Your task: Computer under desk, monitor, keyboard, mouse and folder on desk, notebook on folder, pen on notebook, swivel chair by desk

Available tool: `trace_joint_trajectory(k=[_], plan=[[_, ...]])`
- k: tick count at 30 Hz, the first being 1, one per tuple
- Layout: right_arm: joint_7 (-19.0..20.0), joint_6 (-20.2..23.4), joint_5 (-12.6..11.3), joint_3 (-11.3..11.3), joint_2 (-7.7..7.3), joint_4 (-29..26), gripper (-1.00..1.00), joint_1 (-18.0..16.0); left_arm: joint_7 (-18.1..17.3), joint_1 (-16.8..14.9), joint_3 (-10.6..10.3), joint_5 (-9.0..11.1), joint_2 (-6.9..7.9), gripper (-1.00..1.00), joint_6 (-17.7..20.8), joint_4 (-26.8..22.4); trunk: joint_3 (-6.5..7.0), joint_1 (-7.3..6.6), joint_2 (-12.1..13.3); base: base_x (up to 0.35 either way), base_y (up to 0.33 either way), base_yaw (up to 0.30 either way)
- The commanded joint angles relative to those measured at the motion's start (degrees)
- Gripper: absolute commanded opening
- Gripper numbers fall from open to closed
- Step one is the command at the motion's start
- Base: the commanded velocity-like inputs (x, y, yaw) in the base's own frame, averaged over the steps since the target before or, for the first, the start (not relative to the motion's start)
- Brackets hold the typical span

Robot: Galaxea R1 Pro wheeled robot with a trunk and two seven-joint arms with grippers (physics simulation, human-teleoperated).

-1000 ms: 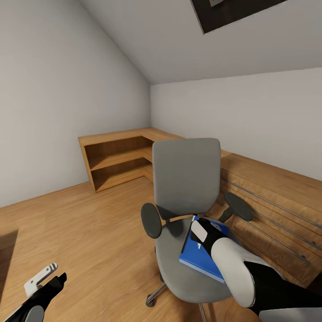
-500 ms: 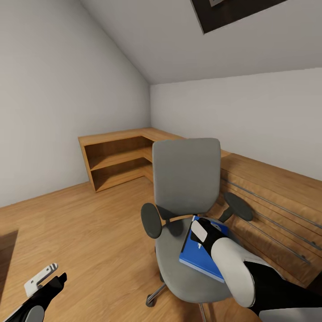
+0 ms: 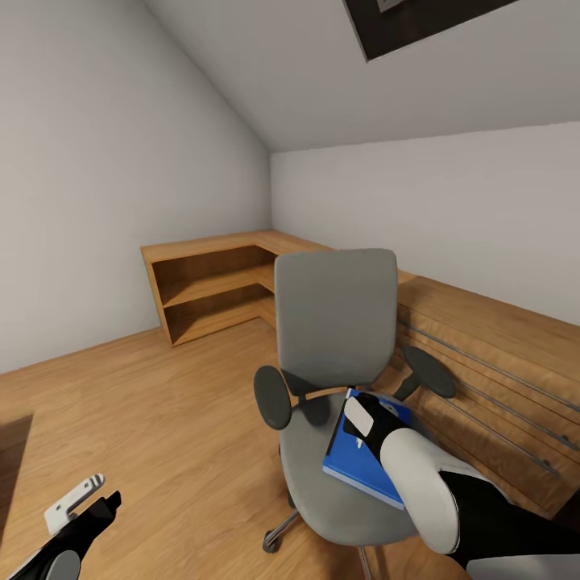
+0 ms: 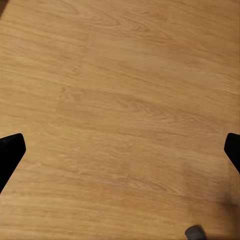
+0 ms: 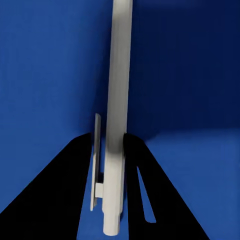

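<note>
The swivel chair (image 3: 334,314), grey with black armrests, stands in front of me on the wood floor. A bright blue folder (image 3: 354,471) lies flat on its seat. My right gripper (image 3: 360,435) is lowered onto the folder. In the right wrist view its black fingers (image 5: 75,165) press against both sides of a slim white pen (image 5: 120,75) that lies over the blue folder (image 5: 50,60), so the right gripper (image 5: 111,142) is shut on the pen. My left gripper (image 3: 80,503) hangs low at the left, open over bare floor, its tips far apart in the left wrist view (image 4: 120,150).
A low wooden corner shelf unit (image 3: 209,282) fills the far corner. A light wooden dresser with long bar handles (image 3: 491,362) stands close behind the chair on the right. Open wood floor (image 3: 161,419) lies to the left. A dark-framed skylight (image 3: 419,20) is overhead.
</note>
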Motion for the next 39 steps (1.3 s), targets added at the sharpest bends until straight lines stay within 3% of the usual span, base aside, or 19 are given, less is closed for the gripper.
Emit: trace_joint_trajectory(k=[1, 17, 33, 37, 39], plan=[[-0.27, 0.28, -0.33, -0.16, 0.02, -0.11, -1.0, 0.02, 0.43, -0.03, -0.03, 0.58, 0.0, 1.0, 0.14, -0.09, -0.06, -0.01, -0.03, 0.0, 0.0, 0.0], [-0.27, 0.25, -0.33, -0.16, 0.02, -0.11, -1.0, 0.08, 0.43, -0.03, -0.04, 0.48, -0.06, 1.0, 0.03, -0.09, 2.63, -3.3, 5.99, -0.01, 0.0, 0.0], [-0.2, 0.05, -0.42, -0.16, 0.02, -0.18, -1.0, 0.08, 0.43, -0.03, -0.13, 0.46, -0.15, 1.0, 0.04, 0.07, 5.5, -6.81, 12.41, -0.318, 0.0, 0.0], [0.08, -5.84, -0.45, -0.11, 0.02, -0.13, -1.0, 0.1, 0.43, -0.03, -0.51, 0.51, -0.43, 1.0, 0.04, 0.89, 6.22, -7.69, 14.01, -0.182, -0.026, 0.0], [0.06, -7.97, -0.43, -0.05, 0.02, -0.12, -1.0, 0.13, 0.39, -0.03, -2.19, 0.36, -0.84, 1.0, -0.01, 2.65, 6.58, -8.13, 14.81, -0.06, -0.009, 0.0]])
